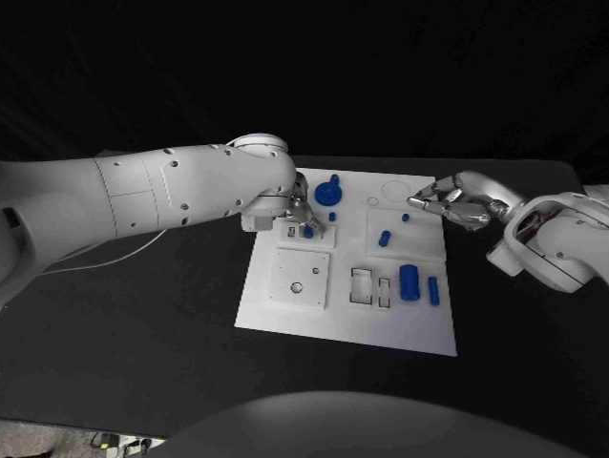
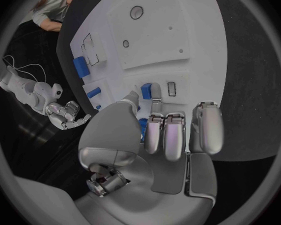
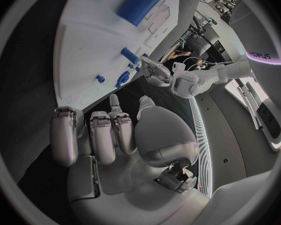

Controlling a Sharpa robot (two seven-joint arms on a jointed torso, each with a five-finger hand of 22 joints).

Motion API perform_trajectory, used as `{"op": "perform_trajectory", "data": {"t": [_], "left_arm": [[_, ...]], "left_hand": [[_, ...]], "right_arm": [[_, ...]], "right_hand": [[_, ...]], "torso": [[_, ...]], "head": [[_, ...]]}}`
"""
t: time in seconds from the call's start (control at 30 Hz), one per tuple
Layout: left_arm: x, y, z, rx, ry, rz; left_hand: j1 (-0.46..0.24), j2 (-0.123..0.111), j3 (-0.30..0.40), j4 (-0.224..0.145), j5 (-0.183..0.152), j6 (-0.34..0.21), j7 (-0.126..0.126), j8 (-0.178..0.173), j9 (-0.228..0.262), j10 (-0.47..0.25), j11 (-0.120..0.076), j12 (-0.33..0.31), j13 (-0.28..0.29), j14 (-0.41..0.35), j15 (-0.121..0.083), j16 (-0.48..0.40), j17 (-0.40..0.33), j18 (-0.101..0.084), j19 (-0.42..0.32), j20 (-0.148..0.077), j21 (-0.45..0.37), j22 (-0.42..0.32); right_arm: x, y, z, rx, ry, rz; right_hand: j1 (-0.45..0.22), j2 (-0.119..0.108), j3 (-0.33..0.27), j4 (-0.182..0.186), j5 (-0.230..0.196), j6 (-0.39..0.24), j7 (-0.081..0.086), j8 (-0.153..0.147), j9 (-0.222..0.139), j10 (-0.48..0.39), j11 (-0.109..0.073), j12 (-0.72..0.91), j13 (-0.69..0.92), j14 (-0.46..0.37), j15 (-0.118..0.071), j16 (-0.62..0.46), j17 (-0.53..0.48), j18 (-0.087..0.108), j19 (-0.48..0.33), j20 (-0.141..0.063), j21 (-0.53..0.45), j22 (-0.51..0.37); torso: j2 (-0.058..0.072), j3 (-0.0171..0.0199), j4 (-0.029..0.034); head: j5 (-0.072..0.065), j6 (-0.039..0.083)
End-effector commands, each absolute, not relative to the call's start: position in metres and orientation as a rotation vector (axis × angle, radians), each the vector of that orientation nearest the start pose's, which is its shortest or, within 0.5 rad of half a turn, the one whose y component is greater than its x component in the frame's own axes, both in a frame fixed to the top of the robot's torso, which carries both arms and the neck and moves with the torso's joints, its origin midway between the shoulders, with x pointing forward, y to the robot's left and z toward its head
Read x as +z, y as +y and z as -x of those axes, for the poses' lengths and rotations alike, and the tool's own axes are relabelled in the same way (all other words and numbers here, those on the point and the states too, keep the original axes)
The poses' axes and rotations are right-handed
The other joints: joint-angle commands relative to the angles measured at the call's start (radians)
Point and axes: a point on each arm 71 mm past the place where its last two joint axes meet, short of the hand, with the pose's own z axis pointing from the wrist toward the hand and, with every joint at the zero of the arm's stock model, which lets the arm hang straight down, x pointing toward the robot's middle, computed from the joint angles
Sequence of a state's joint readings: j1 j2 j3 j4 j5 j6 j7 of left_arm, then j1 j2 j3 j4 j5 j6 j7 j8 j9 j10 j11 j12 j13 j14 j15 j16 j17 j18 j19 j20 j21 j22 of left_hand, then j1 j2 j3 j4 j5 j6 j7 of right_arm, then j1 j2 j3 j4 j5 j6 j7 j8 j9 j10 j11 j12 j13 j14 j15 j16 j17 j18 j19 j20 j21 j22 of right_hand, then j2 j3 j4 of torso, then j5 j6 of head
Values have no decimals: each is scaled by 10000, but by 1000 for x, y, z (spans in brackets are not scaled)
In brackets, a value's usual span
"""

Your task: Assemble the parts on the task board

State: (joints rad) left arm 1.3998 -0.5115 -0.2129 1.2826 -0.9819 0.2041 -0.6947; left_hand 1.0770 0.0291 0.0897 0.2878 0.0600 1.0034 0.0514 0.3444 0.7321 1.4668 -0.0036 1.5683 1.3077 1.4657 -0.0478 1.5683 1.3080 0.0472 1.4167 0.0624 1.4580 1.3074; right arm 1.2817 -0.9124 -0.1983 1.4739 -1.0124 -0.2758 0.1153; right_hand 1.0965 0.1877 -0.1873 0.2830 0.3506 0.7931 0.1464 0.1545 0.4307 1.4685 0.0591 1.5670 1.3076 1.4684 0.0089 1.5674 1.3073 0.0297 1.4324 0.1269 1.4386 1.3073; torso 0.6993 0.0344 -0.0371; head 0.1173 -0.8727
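The white task board (image 1: 284, 310) lies mid-table. My left hand (image 1: 294, 212) hangs over its far left part and pinches a small blue part (image 1: 307, 230) between thumb and a finger, above the board's surface; the left wrist view shows this part (image 2: 145, 90) by a small rectangular slot (image 2: 172, 88). Just beyond the hand stands a round blue piece (image 1: 328, 195). My right hand (image 1: 450, 205) hovers at the board's far right edge, its fingers (image 3: 100, 137) curled with nothing in them. A thick blue cylinder (image 1: 409, 281) and a slim blue bar (image 1: 432, 291) lie at the right.
Small blue pegs (image 1: 385, 237) lie mid-board. A raised square plate with a hole (image 1: 302, 279) and rectangular slots (image 1: 367, 286) take up the near half. A white cable (image 1: 112, 258) runs over the black table at the left.
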Motion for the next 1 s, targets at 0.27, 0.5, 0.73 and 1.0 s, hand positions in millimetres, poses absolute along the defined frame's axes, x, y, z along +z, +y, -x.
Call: {"op": "perform_trajectory", "data": {"t": [0.27,0.5,0.73,1.0], "left_arm": [[-202,138,-524,-1745,23551,1004],[-200,139,-524,-2115,23144,1158],[-196,144,-523,-2342,22854,1247],[-190,151,-519,-2707,22596,1325]], "left_hand": [[-716,-127,-714,35,-119,-462,183,408,418,1040,94,25,2631,1051,80,25,2628,-10,36,102,-35,1286],[-905,-148,-975,36,-123,-523,173,560,576,1040,85,25,2631,1051,69,25,2628,-24,82,95,-7,1339],[-925,-157,-1102,26,-120,-518,148,707,702,1040,66,25,2631,1051,56,25,2628,-36,130,83,26,1387],[-615,-45,-1079,-21,-85,-582,124,874,849,1040,49,25,2631,1051,45,25,2628,-40,156,75,34,1414]], "right_arm": [[-205,-248,-483,8708,18086,-1219],[-205,-249,-482,8697,18047,-1234],[-204,-251,-482,8679,18021,-1251],[-204,-252,-482,8690,17946,-1257]], "right_hand": [[104,16,-68,19,59,-14,-13,-44,-11,1023,68,38,2632,1024,71,34,2635,153,-59,18,-55,2034],[99,19,-74,31,55,-13,-13,-44,-12,1023,68,38,2632,1024,71,34,2635,154,-62,18,-58,2033],[36,52,-127,85,36,-9,-13,-45,-18,1023,66,38,2632,1024,69,34,2635,155,-63,15,-66,2032],[-41,88,-181,98,16,-7,-14,-48,-24,1023,65,38,2632,1024,67,34,2635,155,-62,14,-72,2032]], "torso": [[5,2,5],[6,2,0],[2,10,-2],[12,2,-3]], "head": [[-46,1],[-57,1],[-71,1],[-110,1]]}}
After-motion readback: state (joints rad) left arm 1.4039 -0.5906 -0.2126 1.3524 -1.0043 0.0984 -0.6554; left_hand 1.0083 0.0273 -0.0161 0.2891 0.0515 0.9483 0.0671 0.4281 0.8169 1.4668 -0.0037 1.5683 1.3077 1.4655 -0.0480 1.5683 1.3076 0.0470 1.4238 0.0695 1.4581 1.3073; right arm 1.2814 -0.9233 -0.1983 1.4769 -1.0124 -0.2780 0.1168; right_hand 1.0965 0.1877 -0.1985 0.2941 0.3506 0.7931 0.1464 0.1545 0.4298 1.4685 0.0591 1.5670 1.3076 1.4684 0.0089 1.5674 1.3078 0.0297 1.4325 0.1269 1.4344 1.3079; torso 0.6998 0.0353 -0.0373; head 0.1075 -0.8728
